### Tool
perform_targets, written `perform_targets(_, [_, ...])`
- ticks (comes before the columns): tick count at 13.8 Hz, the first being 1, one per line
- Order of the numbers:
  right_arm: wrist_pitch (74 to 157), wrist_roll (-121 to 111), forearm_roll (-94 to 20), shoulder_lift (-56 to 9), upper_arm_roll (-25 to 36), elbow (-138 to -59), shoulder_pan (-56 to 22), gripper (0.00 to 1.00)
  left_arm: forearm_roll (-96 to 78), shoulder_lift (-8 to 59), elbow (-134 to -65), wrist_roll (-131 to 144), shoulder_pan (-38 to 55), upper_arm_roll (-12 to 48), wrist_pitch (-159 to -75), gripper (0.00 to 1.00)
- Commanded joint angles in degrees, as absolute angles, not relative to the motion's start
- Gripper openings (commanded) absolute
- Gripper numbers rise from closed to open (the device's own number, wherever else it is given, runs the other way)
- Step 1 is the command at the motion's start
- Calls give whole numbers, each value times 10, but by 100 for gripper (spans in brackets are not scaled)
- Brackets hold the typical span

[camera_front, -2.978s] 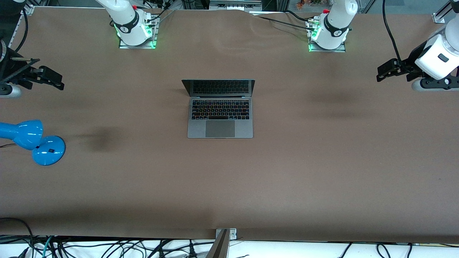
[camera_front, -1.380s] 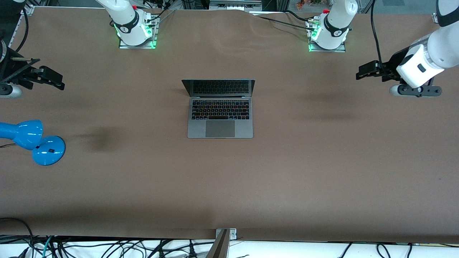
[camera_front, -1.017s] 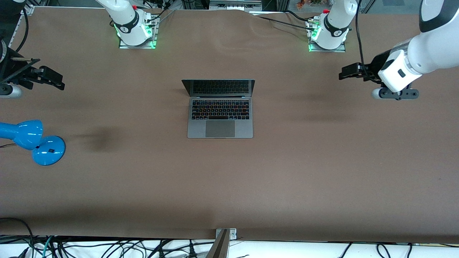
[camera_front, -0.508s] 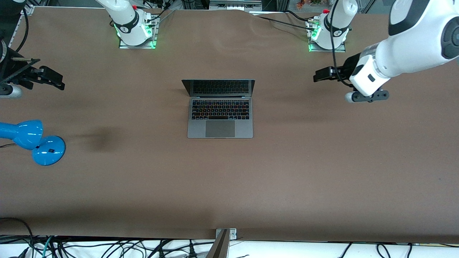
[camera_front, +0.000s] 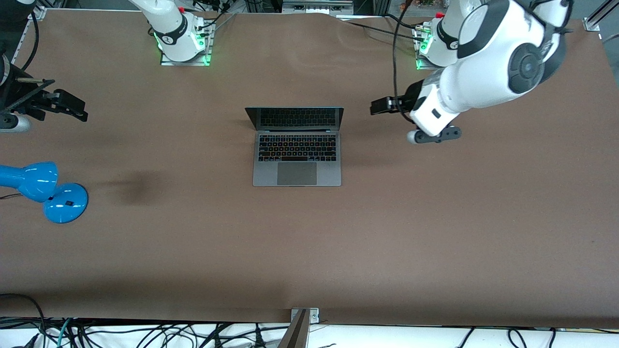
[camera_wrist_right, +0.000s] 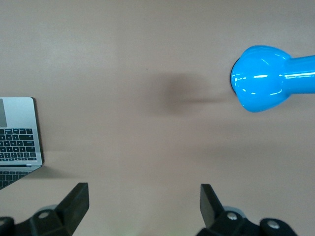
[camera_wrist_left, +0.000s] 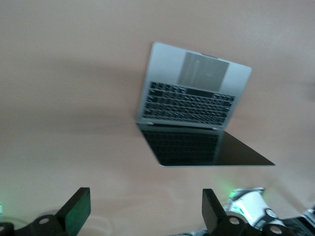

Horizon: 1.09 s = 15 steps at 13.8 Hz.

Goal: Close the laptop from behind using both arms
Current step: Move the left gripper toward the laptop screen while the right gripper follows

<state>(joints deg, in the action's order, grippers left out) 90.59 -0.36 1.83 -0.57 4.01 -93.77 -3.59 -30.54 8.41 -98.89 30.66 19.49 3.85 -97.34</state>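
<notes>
Since the earlier frames the left arm has swung in from its end of the tabletop, and the left claw now hangs over bare tabletop just beside the laptop's screen edge, on the left arm's side. The right arm has not shifted; the right claw waits over the tabletop at the right arm's end, well apart from the laptop. Both claws are spread wide and hold nothing, as each wrist view shows by the broad gap between its dark fingers.

By my reading the task is barely begun. The laptop sits open at the middle of the tabletop, lid raised toward the arms' bases and leaning a little away from the keyboard, untouched by either claw. Left to do: bring the right claw in, set both against the lid's outer face from the base side, and push it down onto the keyboard deck.

The laptop is a slim grey metal slab with rounded corners, a matte black keyboard, a broad smooth trackpad and a dark glossy screen that mirrors the keys. The tabletop is covered in dull brown sheet, flat but faintly rippled near the bases. A blue desk lamp with a glossy rounded shade and disc foot stands near the right arm's end, nearer the front camera than the right claw.
</notes>
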Motion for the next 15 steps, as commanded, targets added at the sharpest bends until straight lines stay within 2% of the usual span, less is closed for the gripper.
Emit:
perform_targets(1, [891, -14, 9, -15, 40, -939, -35, 100, -364, 113, -975, 330, 200, 51, -976, 100])
perform_targets(4, [813, -46, -26, -27, 23, -949, -48, 100, -431, 155, -976, 333, 202, 77, -977, 100])
perform_targets(8, [850, -38, -58, -33, -41, -1011, -57, 100, -434, 167, -984, 386, 203, 123, -986, 100])
perform_targets(10, [875, -38, -107, -5, -45, -1081, -58, 100, -434, 164, -987, 402, 201, 143, -986, 97])
perform_targets(11, [891, -38, -109, 13, -63, -1113, -58, 100, -434, 163, -990, 404, 201, 147, -986, 92])
perform_targets(13, [910, 13, -109, 26, -103, -1151, -58, 100, -432, 160, -998, 403, 200, 149, -986, 73])
perform_targets(15, [920, 105, -109, 21, -161, -1153, -58, 100, -427, 159, -1004, 403, 202, 149, -988, 41])
